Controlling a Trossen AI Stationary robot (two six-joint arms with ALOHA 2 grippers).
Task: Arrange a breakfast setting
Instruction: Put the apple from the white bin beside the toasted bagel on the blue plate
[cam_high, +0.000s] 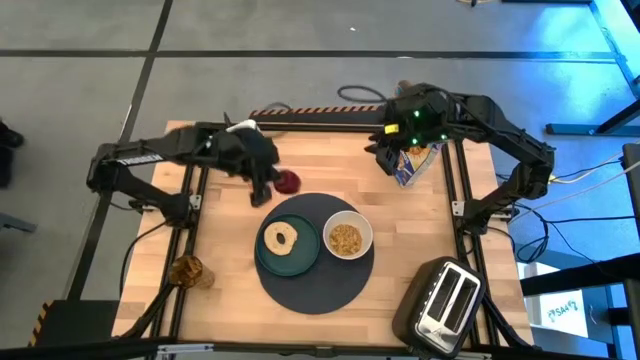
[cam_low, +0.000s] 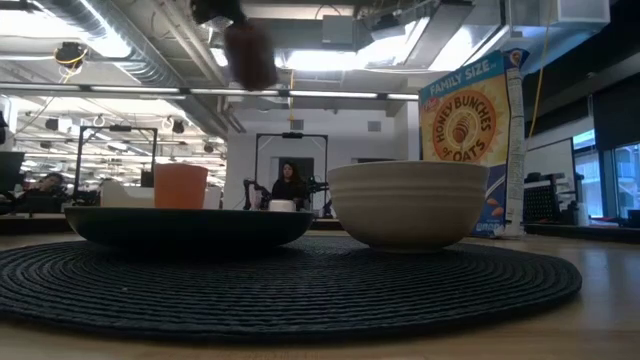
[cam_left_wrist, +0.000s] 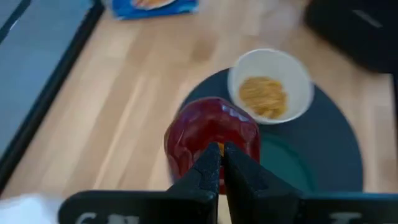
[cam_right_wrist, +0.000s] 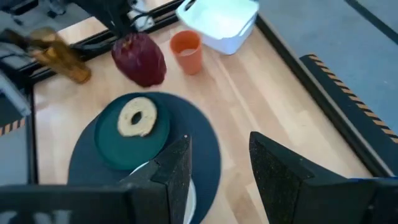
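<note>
While left hand (cam_left_wrist: 219, 163) pinches red apple (cam_high: 288, 181) by stem, fingers nearly closed, apple hangs above counter (cam_high: 230, 235) near mat (cam_high: 315, 285) edge. Right hand (cam_right_wrist: 214, 165) open, holding nothing, above cereal box (cam_high: 412, 163) at counter's far side. Bagel (cam_high: 280, 238) on teal plate (cam_high: 288, 262), white bowl (cam_high: 347, 237) with cereal beside it, both on mat.

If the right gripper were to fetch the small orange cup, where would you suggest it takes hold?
Grip the orange cup across its open rim from straight above. It stands upright, mouth up, with the white container right beside it, and tapers downward, so the rim is its widest, most reachable part.
</note>
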